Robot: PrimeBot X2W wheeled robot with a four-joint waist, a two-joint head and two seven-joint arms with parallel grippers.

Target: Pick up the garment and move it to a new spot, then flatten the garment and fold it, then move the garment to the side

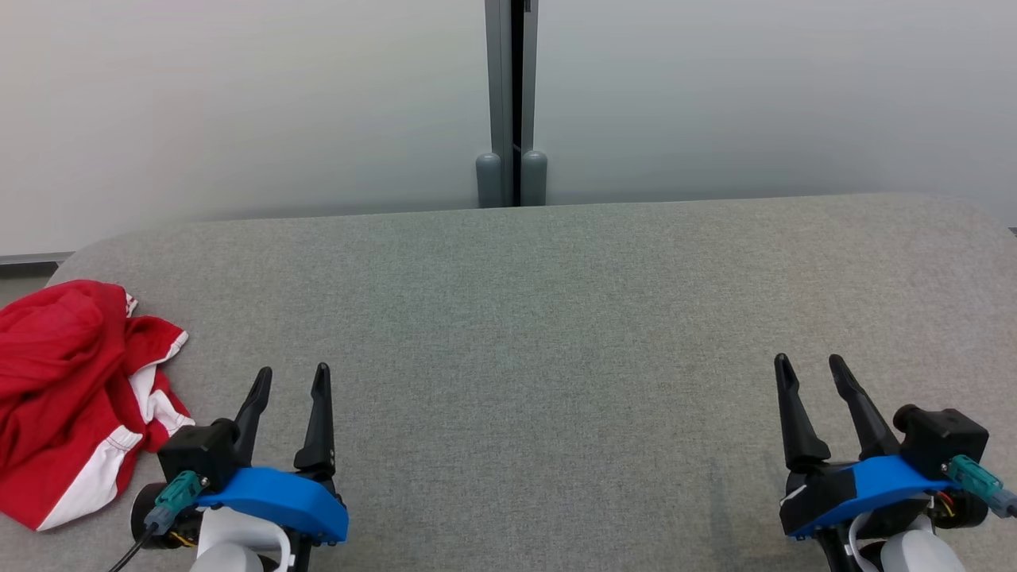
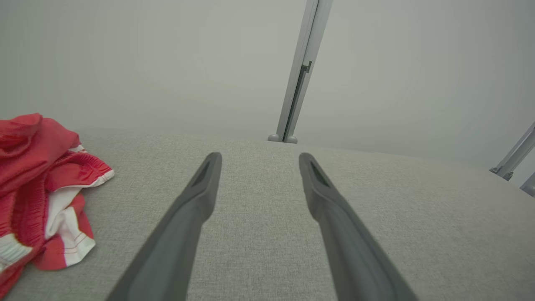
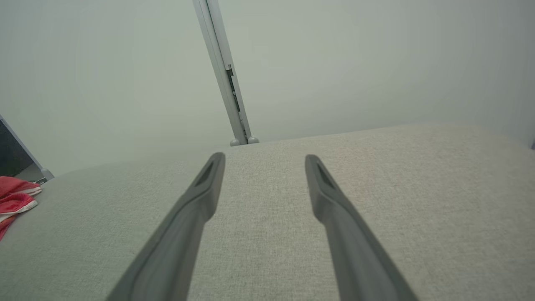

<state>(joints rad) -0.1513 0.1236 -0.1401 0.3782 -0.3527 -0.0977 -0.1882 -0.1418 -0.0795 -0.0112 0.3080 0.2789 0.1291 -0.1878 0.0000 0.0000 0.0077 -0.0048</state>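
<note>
A red garment (image 1: 67, 381) with white trim lies crumpled at the left edge of the grey fabric table (image 1: 540, 334). It also sits at the left of the left wrist view as the garment (image 2: 37, 179), and a corner of the garment (image 3: 14, 196) peeks in at the far left of the right wrist view. My left gripper (image 1: 292, 373) is open just right of the garment, apart from it, nothing between its fingers. My right gripper (image 1: 810, 361) is open over the table's right side, also holding nothing.
A pale wall with a grey vertical post (image 1: 512, 103) stands behind the table's far edge. The table's rounded left corner (image 1: 79, 254) is close to the garment. Bare grey cloth stretches between the two grippers.
</note>
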